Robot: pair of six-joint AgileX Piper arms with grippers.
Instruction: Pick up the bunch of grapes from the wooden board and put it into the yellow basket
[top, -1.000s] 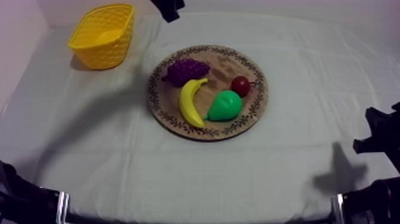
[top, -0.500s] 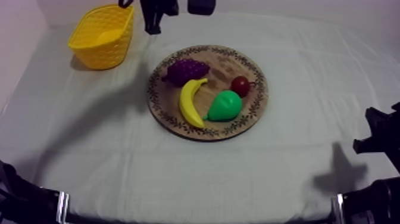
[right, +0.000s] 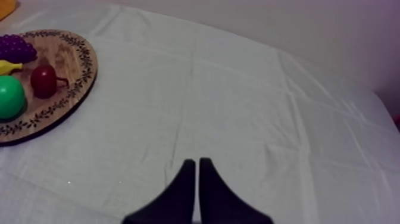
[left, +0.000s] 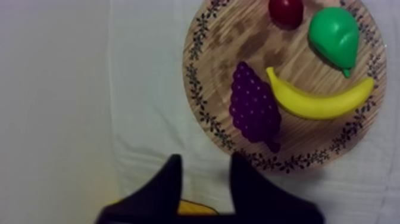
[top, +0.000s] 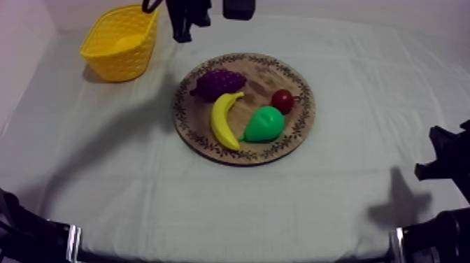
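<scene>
The purple bunch of grapes (top: 218,82) lies on the far left part of the round wooden board (top: 294,136), beside a banana (top: 224,119). The yellow basket (top: 119,42) stands at the table's far left. My left gripper (top: 182,31) hangs between basket and board, behind the grapes. In the left wrist view this gripper (left: 205,173) is open over bare cloth, short of the grapes (left: 255,110) and the board's rim (left: 196,89). My right gripper (right: 196,173) is shut on nothing over the cloth; it rests low at the right edge (top: 444,164).
A green pear (top: 264,124) and a small red fruit (top: 282,101) share the board with the banana. The right wrist view has the board (right: 65,53) off to one side with open cloth (right: 238,107) beyond it. Cloth (top: 105,154) spreads around the board.
My left arm has come further into the top view from the far edge, shifting left towards the gap between basket and board. The fruit, the basket and the right arm have not moved.
</scene>
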